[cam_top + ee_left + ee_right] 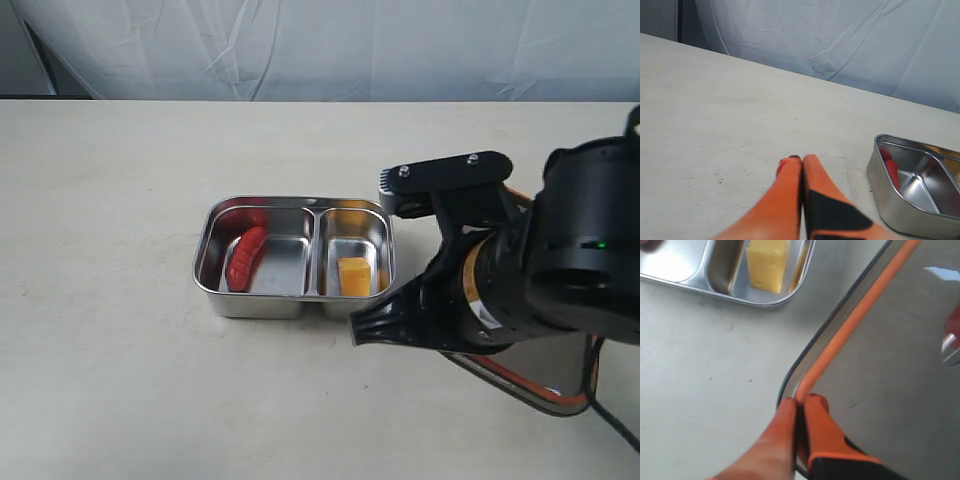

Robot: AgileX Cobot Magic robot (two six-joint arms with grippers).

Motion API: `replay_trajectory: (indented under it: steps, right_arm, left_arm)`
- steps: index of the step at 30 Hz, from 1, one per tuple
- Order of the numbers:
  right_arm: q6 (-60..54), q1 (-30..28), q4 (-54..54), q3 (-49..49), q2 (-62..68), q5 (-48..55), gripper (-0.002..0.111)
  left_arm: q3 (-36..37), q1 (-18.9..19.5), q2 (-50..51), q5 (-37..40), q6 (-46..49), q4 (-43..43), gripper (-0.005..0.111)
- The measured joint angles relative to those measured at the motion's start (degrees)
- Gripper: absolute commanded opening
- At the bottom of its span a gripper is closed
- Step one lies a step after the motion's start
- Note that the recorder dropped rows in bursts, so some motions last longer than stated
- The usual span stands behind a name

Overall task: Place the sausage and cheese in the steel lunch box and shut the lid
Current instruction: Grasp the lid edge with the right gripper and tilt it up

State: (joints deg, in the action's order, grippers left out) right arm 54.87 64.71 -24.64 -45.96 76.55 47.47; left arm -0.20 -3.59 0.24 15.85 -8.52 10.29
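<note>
The steel lunch box [300, 203] stands open mid-table. A red sausage [245, 255] lies in its larger compartment and a yellow cheese [353, 275] wedge in the smaller one. The dark translucent lid [555, 368] is up off the table to the right of the box, mostly under my right arm. In the right wrist view my right gripper [800, 401] is shut on the rim of the lid [900, 365], at a rounded corner where its orange seal ring [860, 315] runs. My left gripper [801, 160] is shut and empty, well above bare table beside the lunch box [890, 200].
A white cloth backdrop [320, 45] runs along the table's far edge. My right arm's black body [560, 260] covers the right front of the table. Bare tabletop [100, 300] lies left of the box.
</note>
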Motion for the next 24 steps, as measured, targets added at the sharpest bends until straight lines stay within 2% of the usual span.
replay_trajectory:
  steps: [16, 20, 24]
  right_arm:
    - [0.3, 0.0, 0.7, 2.8, -12.7, 2.3, 0.0]
    - [-0.5, 1.4, 1.9, 2.8, -15.3, 0.2, 0.0]
    - [-0.7, 4.3, 2.8, 2.8, -17.0, -4.8, 0.0]
  left_arm:
    - [0.0, 0.0, 0.0, -0.2, 0.0, 0.2, 0.0]
    - [0.0, 0.0, 0.0, -4.4, -2.4, 13.9, 0.0]
    - [0.0, 0.0, 0.0, -9.1, -3.1, 21.9, 0.0]
